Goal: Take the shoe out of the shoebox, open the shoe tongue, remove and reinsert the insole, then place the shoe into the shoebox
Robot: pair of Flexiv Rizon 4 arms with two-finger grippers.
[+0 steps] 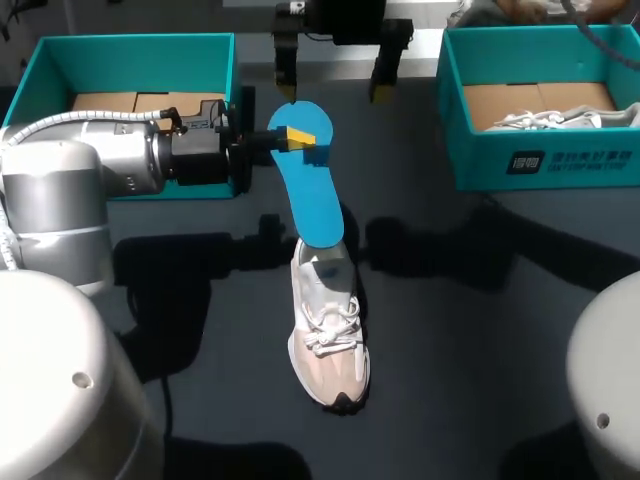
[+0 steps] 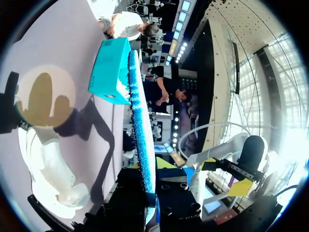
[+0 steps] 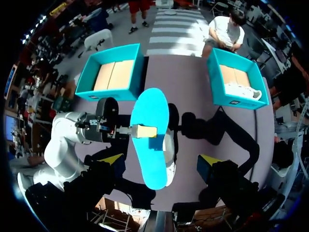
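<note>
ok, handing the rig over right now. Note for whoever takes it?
Left gripper: shut on the insole, held above the table, well above the shoe's opening.
Right gripper: open, empty, high over the table's far side.
Shoe: upright on the table between the boxes.
Left box looks empty; right box holds another shoe.
Done: shoe out; insole out.
Left: reinsert insole, box the shoe.

Head overhead, left wrist close, right wrist high, insole (image 1: 312,195) shared
</note>
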